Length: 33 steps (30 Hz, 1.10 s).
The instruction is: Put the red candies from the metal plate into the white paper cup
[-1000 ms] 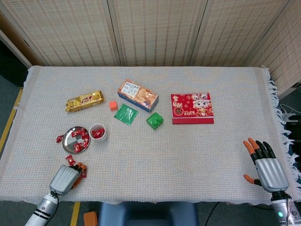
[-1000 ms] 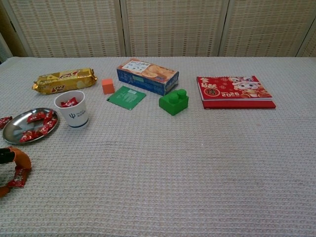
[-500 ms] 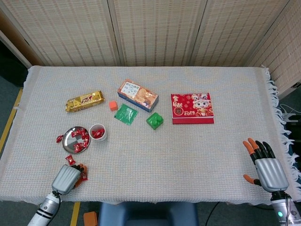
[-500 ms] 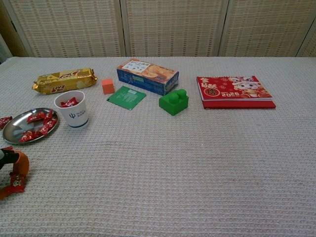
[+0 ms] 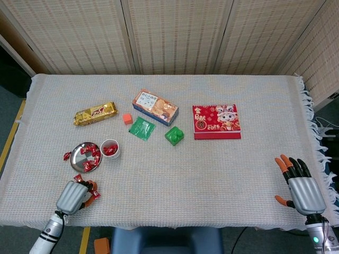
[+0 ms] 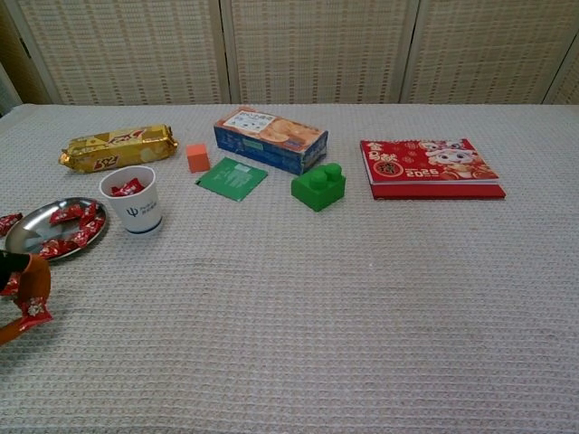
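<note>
Left hand (image 5: 74, 194) around red candy (image 6: 36, 310)

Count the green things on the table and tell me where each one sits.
2. A flat green packet lies just in front of the biscuit box, right of the orange cube. A green toy brick stands between that packet and the red calendar.

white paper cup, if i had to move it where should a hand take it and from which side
Take the white paper cup around its side wall at mid-height, coming from its right, the open-table side. It stands upright with red candies inside, so a side grip should keep it level. The metal plate crowds its left, and its rim looks thin enough to crumple if pinched.
</note>
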Motion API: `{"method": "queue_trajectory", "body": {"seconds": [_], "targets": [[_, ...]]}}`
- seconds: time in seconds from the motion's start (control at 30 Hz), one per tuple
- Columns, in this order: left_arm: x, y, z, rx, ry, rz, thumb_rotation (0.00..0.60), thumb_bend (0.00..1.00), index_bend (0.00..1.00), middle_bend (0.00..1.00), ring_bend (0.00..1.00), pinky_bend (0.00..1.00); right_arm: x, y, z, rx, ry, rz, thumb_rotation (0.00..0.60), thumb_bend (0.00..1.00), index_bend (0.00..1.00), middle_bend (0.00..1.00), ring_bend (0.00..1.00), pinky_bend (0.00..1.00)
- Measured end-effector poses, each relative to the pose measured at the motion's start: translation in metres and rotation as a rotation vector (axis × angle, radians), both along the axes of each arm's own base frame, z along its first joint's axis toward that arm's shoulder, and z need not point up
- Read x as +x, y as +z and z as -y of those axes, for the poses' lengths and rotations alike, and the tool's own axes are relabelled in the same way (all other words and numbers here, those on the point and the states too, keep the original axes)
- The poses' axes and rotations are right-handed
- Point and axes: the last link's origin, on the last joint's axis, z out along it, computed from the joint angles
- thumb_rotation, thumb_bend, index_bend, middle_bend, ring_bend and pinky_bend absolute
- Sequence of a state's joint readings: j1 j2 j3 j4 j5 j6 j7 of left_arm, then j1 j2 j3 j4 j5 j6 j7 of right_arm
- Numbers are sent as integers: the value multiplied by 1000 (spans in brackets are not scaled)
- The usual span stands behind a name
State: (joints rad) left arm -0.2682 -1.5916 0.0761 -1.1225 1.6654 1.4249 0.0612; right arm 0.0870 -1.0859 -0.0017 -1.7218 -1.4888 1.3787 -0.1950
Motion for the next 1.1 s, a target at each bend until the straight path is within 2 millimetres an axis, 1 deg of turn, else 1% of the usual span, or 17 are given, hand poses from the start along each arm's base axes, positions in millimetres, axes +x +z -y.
{"method": "queue_trajectory", "body": {"seconds": [0.13,0.2,0.37,0.4,0.5,0.6,0.77,0.9,1.0,1.1], "targets": [[15,18,-31,59,-7,36,600,354,525,548,676,992,-1,0,2,-3,-6,-3,600,32,0,0,0,0],[25,27,-51,91,-10,47,600,355,521,541,676,993,-1,-1,3,-5,-10,-5,600,31,0,0,0,0],[47,38,-97,125,5,47,600,354,520,537,676,992,-2,-2,5,-5,-16,-10,600,32,0,0,0,0],[50,39,-103,129,7,45,600,354,520,536,676,992,-2,-2,5,-5,-17,-10,600,32,0,0,0,0],[57,40,-114,132,10,34,600,354,520,533,676,992,-3,-2,6,-8,-21,-11,600,32,0,0,0,0],[66,35,-128,131,7,20,600,356,515,527,676,992,-4,-1,6,-14,-30,-13,600,31,0,0,0,0],[76,21,-147,132,6,-35,600,354,454,481,676,992,-5,0,7,-19,-36,-13,600,32,0,0,0,0],[80,13,-151,128,5,-50,600,353,425,452,676,992,-5,1,7,-21,-36,-11,600,32,0,0,0,0],[82,9,-148,115,-3,-58,600,352,369,392,676,992,-5,1,7,-25,-36,-10,600,32,0,0,0,0],[84,7,-145,111,-18,-66,600,353,337,334,676,993,-5,1,7,-23,-35,-10,600,32,0,0,0,0]]}}
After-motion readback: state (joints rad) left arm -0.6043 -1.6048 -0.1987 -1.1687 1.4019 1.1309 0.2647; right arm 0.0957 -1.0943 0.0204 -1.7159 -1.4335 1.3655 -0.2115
